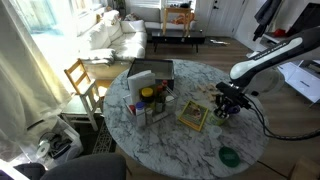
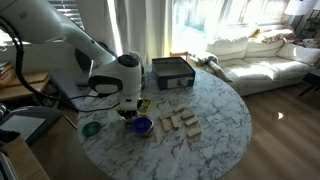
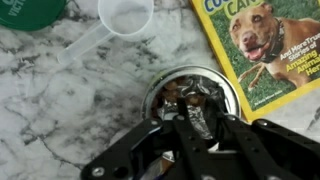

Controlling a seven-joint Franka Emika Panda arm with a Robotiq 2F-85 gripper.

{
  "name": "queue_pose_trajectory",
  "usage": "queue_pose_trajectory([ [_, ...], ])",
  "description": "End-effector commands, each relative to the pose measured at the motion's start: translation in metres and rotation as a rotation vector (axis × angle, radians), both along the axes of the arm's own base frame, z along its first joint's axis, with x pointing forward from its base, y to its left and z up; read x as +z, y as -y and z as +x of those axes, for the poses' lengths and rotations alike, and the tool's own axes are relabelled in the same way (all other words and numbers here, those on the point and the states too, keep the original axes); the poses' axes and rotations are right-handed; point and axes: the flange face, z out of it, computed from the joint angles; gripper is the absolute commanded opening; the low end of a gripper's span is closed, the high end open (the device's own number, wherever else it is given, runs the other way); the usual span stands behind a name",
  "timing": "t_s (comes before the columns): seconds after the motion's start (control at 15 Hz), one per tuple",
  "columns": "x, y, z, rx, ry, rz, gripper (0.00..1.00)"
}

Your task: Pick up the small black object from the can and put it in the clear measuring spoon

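Sunlit living room with a white sofa (image 1: pixel 118 38) and a wooden chair (image 1: pixel 82 78) behind a round marble desk (image 1: pixel 150 140). In this exterior view the arm (image 1: pixel 268 58) reaches in from the side. Its hand (image 1: pixel 228 106) hangs low over the desk, just beside a yellow-green book (image 1: pixel 193 115). A green lid (image 1: pixel 229 156) lies near the desk's edge, apart from the hand. A grey box (image 1: pixel 150 74) stands on the far side of the desk, with small clutter in front of it. The can is visible just under the hand.

In an exterior view from the opposite side, the bulky white arm (image 2: pixel 75 50) bends down and the hand (image 2: pixel 130 108) is low on the desk (image 2: pixel 225 120). A blue cup (image 2: pixel 141 126) is just in front of it and the lid (image 2: pixel 91 128) is near. Wooden blocks (image 2: pixel 180 123) lie further along, the box (image 2: pixel 172 72) is behind them, and the sofa (image 2: pixel 260 55) is beyond.

In the wrist view the hand (image 3: pixel 190 118) points straight into the can (image 3: pixel 224 88), a small silvery tin. The fingertips are inside its mouth and stand narrow. I cannot tell whether they pinch anything. Dark and shiny patches show inside the can, and the black object cannot be picked out among them. The clear spoon (image 3: pixel 115 20) lies empty on the marble near the can. The lid (image 3: pixel 30 12) is beside its handle, and the book (image 3: pixel 265 45), which has a dog on its cover, lies just beside the can.
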Motion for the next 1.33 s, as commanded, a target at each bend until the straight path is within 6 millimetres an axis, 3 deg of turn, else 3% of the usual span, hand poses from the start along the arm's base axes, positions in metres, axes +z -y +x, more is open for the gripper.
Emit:
queue_pose_trajectory([
  [0.0, -0.0094, -0.0017, 0.0027, 0.004, 0.009, 0.007, 0.26],
  [0.73, -0.0136, -0.0061, 0.0044, 0.019, 0.004, 0.009, 0.25],
  [1.07, -0.0137, -0.0053, 0.0053, 0.020, 0.006, 0.009, 0.01],
  [1.27, -0.0139, -0.0054, 0.0054, 0.021, 0.006, 0.009, 0.01],
])
